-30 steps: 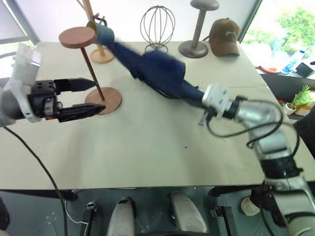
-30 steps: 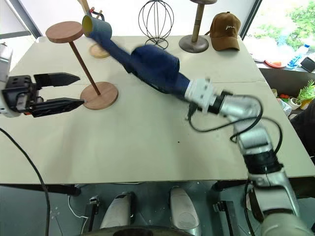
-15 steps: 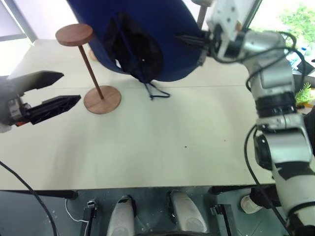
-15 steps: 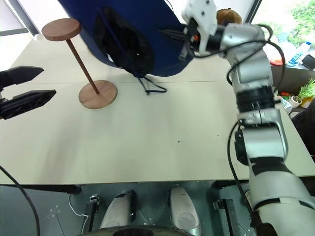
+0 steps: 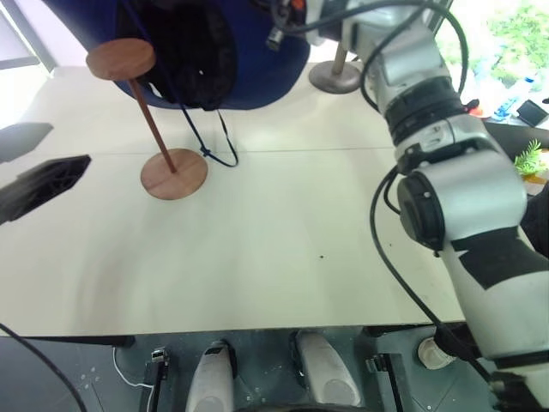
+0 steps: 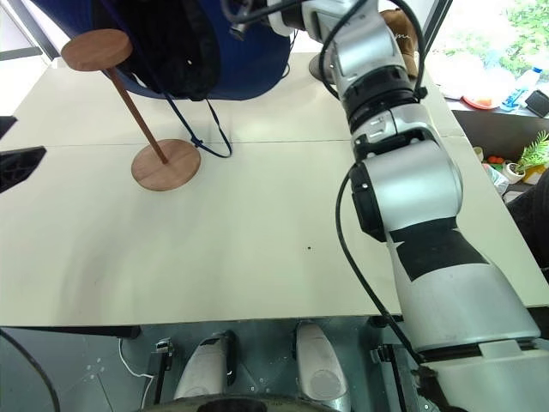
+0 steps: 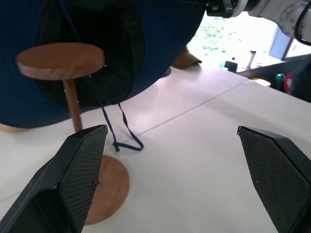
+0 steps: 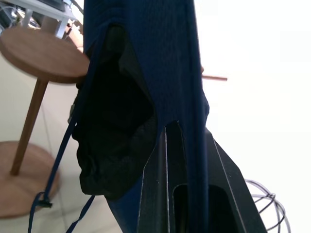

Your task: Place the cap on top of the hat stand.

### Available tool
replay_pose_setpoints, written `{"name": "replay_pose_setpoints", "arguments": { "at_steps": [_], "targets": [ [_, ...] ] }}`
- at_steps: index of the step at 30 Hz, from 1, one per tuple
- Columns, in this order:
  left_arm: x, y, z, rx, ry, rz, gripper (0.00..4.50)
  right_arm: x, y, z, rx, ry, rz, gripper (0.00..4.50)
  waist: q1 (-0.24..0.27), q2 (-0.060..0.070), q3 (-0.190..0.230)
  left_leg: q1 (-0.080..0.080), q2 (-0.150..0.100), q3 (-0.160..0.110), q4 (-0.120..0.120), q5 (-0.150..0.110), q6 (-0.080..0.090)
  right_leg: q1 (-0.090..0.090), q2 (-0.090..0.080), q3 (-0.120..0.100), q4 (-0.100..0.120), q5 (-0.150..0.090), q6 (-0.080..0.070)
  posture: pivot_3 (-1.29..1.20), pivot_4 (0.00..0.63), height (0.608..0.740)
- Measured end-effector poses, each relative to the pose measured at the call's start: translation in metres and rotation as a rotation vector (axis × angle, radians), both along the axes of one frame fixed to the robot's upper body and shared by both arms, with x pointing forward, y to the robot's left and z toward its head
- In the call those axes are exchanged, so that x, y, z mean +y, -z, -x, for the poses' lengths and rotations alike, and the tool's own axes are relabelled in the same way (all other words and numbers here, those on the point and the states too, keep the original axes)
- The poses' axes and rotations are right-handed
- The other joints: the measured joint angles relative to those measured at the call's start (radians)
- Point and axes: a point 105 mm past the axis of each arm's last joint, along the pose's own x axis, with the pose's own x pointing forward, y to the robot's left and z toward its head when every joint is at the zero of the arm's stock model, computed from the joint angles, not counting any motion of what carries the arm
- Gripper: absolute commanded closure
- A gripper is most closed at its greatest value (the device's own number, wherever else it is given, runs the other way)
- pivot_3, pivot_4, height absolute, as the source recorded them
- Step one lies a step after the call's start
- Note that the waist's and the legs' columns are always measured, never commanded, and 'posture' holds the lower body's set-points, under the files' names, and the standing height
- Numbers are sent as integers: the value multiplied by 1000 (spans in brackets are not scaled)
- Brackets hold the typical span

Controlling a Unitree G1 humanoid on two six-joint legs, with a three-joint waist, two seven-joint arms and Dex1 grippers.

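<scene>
Right pincer (image 8: 187, 194) pinching cap (image 5: 249, 51) beside hat stand (image 5: 154, 120), left pincer (image 7: 175, 189) spread

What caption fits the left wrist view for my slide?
Open left end effector faces the hat stand while the navy cap hangs behind its disc top.

A robot test room or lab with the look of a hat-display setup: a plain pale counter (image 5: 283, 249) carries a wooden hat stand (image 5: 154, 112) and a grey metal stand (image 5: 336, 75) at the far side, loose cables trail over it, and bright windows with greenery (image 5: 515, 39) show far right.
</scene>
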Motion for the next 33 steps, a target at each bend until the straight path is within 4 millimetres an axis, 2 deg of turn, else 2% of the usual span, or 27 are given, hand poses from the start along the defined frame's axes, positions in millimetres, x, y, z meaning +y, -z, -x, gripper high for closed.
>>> {"name": "replay_pose_setpoints", "arguments": {
  "at_steps": [3, 6, 9, 12, 15, 21, 26, 29, 33],
  "targets": [
    [4, 1, 3, 3, -27, 10, 0, 9, 0, 0, -5, 6, -22, 4479, 2, 0, 0, 0, 0, 0, 1, 1, -2, 0, 0, 0, 0, -2, -3, 0, 150, 740],
    [9, 3, 8, 6, -56, 21, 0, 18, -10, 8, -58, -27, -39, 4479, 0, 0, 0, -1, 0, 0, 1, 2, -3, 0, 0, 0, 0, -1, -2, 0, 150, 740],
    [15, -2, 17, -15, -91, 34, 0, 30, -23, 24, -175, -95, -35, 4479, -1, 0, 0, -1, 0, -1, 1, 2, -3, 0, 0, 0, 0, 0, 0, 0, 150, 740],
    [21, -5, 25, -19, -120, 40, 0, 40, -24, 39, -280, -159, -19, 4479, -3, 0, 0, 0, 0, -1, 0, 2, -3, 0, 0, -1, 1, 0, 0, 0, 150, 740],
    [26, -8, 34, -26, -150, 48, 0, 49, -5, 45, -337, -204, 7, 4479, -3, 0, 0, 0, 0, -1, 1, 2, -4, 0, 0, -1, 1, 0, 0, 0, 150, 740],
    [31, -23, 52, -82, -176, 100, 0, 54, 46, 48, -504, -183, 106, 4479, 3, -1, -1, 0, 0, -1, 1, 4, -7, 1, 0, 0, 1, -1, -4, 0, 150, 740],
    [30, -30, 74, -73, -202, 127, 0, 46, 88, 57, -709, -146, 177, 4479, 5, -3, -2, 0, 0, -1, 1, 4, -8, 0, -1, 0, 1, -2, -4, 0, 150, 740],
    [30, -35, 90, -72, -223, 142, 0, 41, 122, 55, -729, -133, 236, 4479, 3, -3, -2, 1, 0, -1, 1, 4, -7, 1, -1, 0, 2, -2, -5, 0, 150, 740],
    [35, -39, 96, -68, -267, 160, 0, 39, 147, 61, -805, -125, 278, 4479, 7, -3, -2, 6, 0, -1, 1, 4, -7, 4, -1, 0, 2, -2, -8, 0, 150, 740]
  ]
}}
